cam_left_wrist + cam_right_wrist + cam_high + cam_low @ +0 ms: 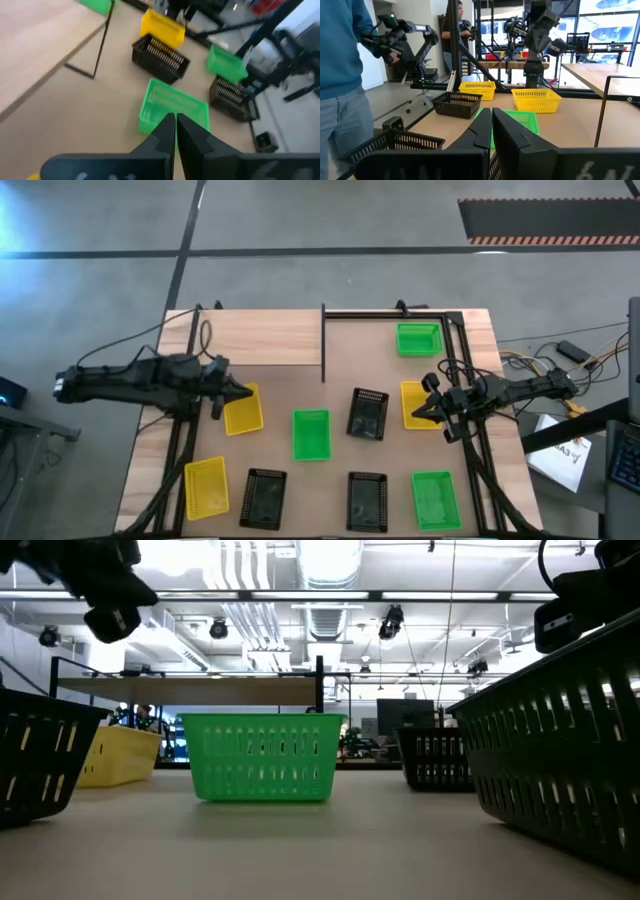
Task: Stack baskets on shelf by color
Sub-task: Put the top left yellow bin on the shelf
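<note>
The sorting looks barely begun: no basket lies on the shelf (260,337), the baskets sit scattered on the worktop (330,485), and both the left tool (243,392) and the right tool (422,410) hover closed and empty, so next one must open over a basket.

Brown table (330,395) carries nine baskets; pale shelf (265,338) corner holds no basket.
</note>
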Controlling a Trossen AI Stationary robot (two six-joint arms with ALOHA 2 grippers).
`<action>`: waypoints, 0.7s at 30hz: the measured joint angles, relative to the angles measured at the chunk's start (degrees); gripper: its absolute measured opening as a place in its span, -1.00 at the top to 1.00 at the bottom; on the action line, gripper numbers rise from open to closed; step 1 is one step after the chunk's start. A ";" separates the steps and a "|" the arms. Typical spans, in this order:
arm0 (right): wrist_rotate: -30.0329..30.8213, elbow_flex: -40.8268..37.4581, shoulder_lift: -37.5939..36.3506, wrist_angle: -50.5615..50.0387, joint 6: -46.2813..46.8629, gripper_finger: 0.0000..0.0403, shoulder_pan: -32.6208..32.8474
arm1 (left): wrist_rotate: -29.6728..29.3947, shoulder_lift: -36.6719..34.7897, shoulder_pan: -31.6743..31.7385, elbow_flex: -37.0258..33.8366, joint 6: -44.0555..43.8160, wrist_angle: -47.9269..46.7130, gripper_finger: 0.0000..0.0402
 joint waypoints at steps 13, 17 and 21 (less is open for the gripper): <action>-0.01 -0.01 0.00 -0.04 0.00 0.96 -0.02 | -2.94 22.41 -14.46 11.22 -1.16 -21.42 1.00; -0.01 0.00 0.00 -0.10 0.00 0.96 -0.01 | -3.47 27.27 -16.40 11.65 -6.48 -22.91 1.00; 0.00 -0.02 0.00 -0.10 0.00 0.96 0.00 | -2.53 31.27 -16.47 11.40 -6.83 -22.89 0.99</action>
